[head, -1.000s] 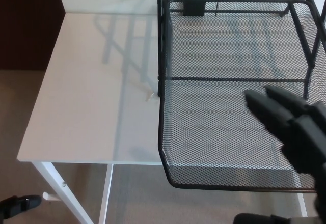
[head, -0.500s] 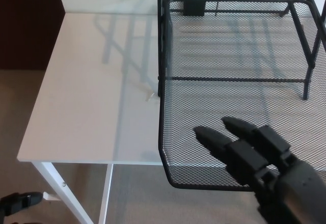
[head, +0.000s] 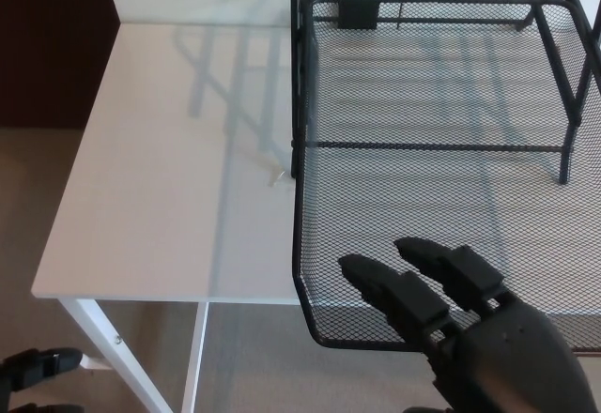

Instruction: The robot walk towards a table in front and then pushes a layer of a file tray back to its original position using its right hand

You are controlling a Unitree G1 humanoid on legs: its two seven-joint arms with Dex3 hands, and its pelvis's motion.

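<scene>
Lowered toward the pulled-out tray layer (head: 432, 235), the right robot hand (head: 451, 314) is empty, fingers spread; light, stiff mesh, push its front rim.

The left part of the white worktop (head: 160, 169) is bare and flat, so a robot hand could pass there freely. Only 1 tiny thing (head: 277, 177) lies on it, just beside the black mesh tray (head: 423, 197). The tray fills the right side and sticks out past the near edge of the worktop. Its low wire rim (head: 315, 324) blocks the way in from the near side and from the left. Black upright posts (head: 300, 56) stand at its left side, and more posts (head: 575, 84) stand far right. The right robot hand (head: 451, 319) is at the tray's near rim, fingers spread. Inside the tray the mesh floor is bare.
</scene>
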